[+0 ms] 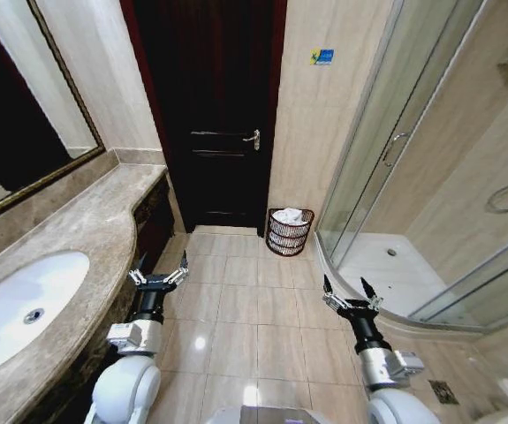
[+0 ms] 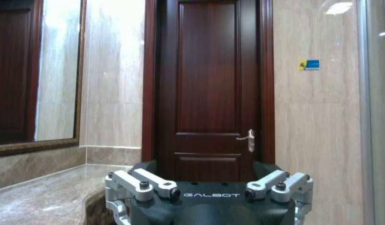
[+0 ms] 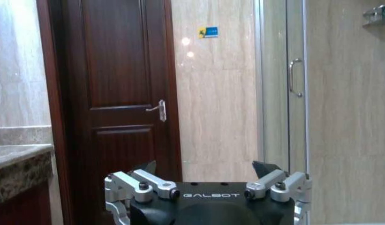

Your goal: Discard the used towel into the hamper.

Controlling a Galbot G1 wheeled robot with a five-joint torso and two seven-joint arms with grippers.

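- Left claw [image 1: 158, 278] — nearest, low over the beige tiled floor [image 1: 236, 318], just beside the curved front edge of the mottled grey-brown marble bench [image 1: 86, 238]; its two fingers are spread wide with nothing between them. In the left wrist view the same claw [image 2: 208, 185] faces the door, its fingers apart.
- Right claw [image 1: 351, 296] — level with the left one, over the floor near the curved sill of the glass-walled shower enclosure [image 1: 413, 177]; fingers spread, empty. In the right wrist view the claw [image 3: 208, 180] also points toward the door.
- White oval sink [image 1: 19, 305] — sunk into the bench, on the robot's left.
- Small dark reddish-brown openwork hamper [image 1: 288, 231] — standing on the floor well beyond both claws, against the beige tiled wall, between the door and the shower glass.
- White crumpled towel [image 1: 291, 215] — lying inside the hamper, showing above its rim.
- Dark wooden panelled door [image 1: 214, 106] — farthest, shut, with a silver lever handle [image 1: 252, 138].
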